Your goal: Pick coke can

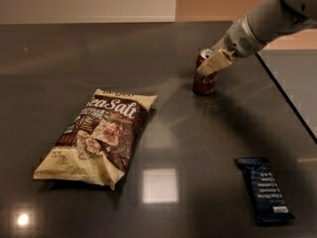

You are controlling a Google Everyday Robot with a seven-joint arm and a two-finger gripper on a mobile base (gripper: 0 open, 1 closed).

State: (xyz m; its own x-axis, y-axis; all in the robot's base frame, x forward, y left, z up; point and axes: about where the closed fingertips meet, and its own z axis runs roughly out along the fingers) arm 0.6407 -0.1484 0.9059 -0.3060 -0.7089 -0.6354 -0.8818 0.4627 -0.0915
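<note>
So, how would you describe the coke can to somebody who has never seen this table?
Look at the far right of the dark table, where the robot's gripper sits at the coke can. It is a small upright cylinder, dark red with a silver top, and the only standing thing: the sea salt chip bag and the dark snack bar lie flat.
</note>
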